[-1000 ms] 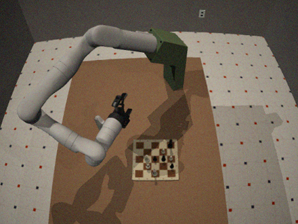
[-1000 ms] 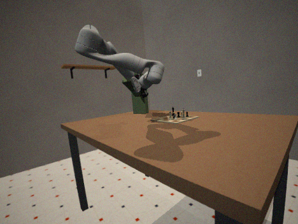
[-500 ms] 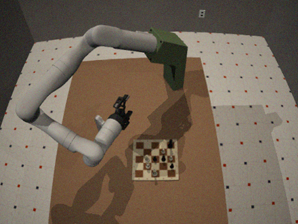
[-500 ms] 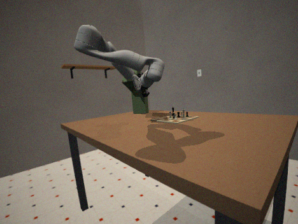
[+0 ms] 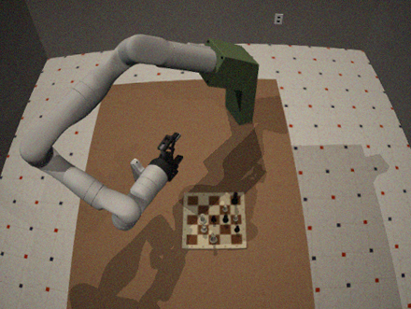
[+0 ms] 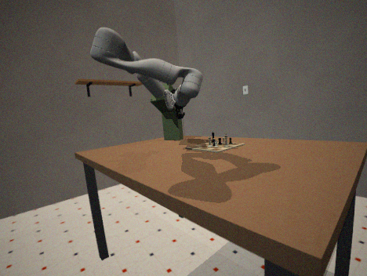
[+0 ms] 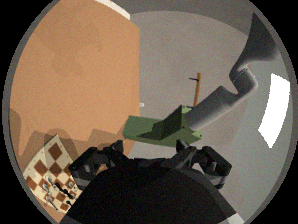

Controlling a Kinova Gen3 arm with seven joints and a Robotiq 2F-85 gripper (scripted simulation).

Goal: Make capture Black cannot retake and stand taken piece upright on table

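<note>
Open gripper beside and above the crowded chessboard

The black two-fingered gripper has its jaws spread with nothing between them, tipped away from the brown-and-cream chequered board. In the top view the board lies below and to the right of the jaws, its light and dark pieces grouped mostly toward its right side; reaching them probably calls for swinging across and pointing the fingers down.
</note>
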